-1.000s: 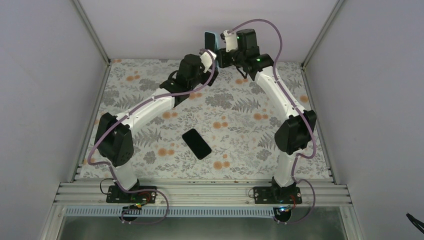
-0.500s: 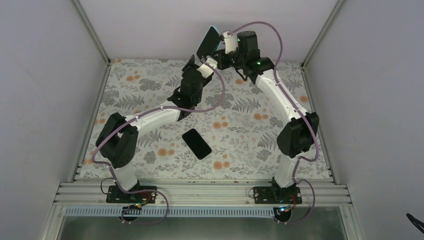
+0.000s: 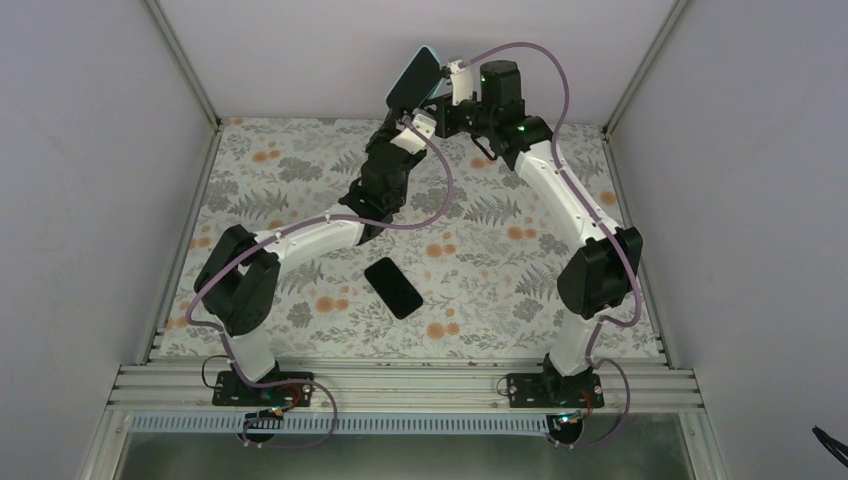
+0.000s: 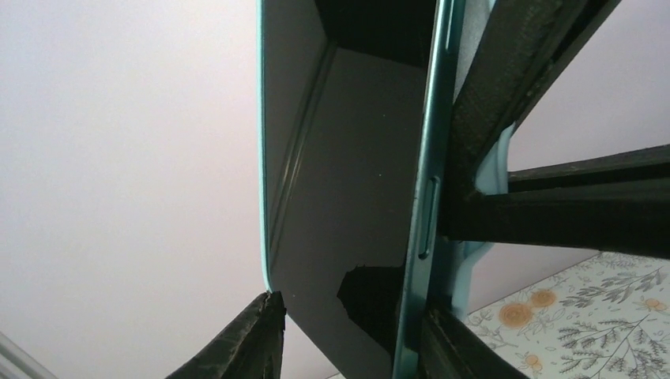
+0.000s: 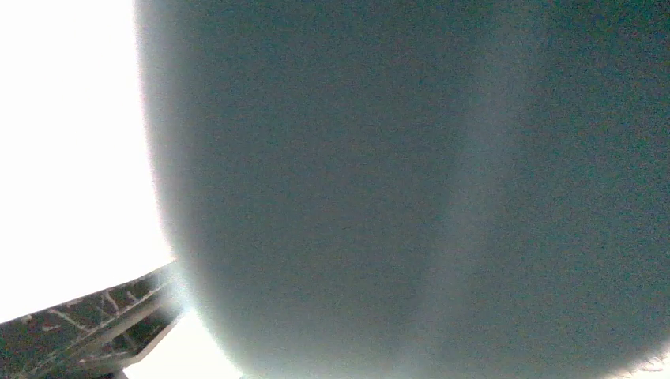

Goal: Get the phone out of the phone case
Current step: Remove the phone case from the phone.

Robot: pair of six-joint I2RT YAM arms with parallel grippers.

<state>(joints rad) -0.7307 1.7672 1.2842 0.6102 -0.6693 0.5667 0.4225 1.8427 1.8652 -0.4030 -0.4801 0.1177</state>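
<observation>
So the phone case [image 3: 413,78] is up in the air over the far edge of the desk [image 3: 520,260], about mid-width, tilted, with its pale-blue rim showing around a dark glossy face. The right pincer [image 3: 436,92] is clamped shut on one long side of it. Its own wrist camera is pretty much useless, just a blurry grey-teal surface filling the view. The left pincer [image 4: 350,312] is at the case from below. In its wrist view the two fingers [image 4: 251,341] sit either side of the case's lower end, one tip right at the corner, the other just beside the opposite edge, the one with the side buttons. Honestly can't tell if it's actually squeezing the case or only bracketing it. Down on the desk a black phone [image 3: 393,287] lies flat and at an angle, toward the near edge, roughly between the two arm bases, well apart from the case and both pincers.
</observation>
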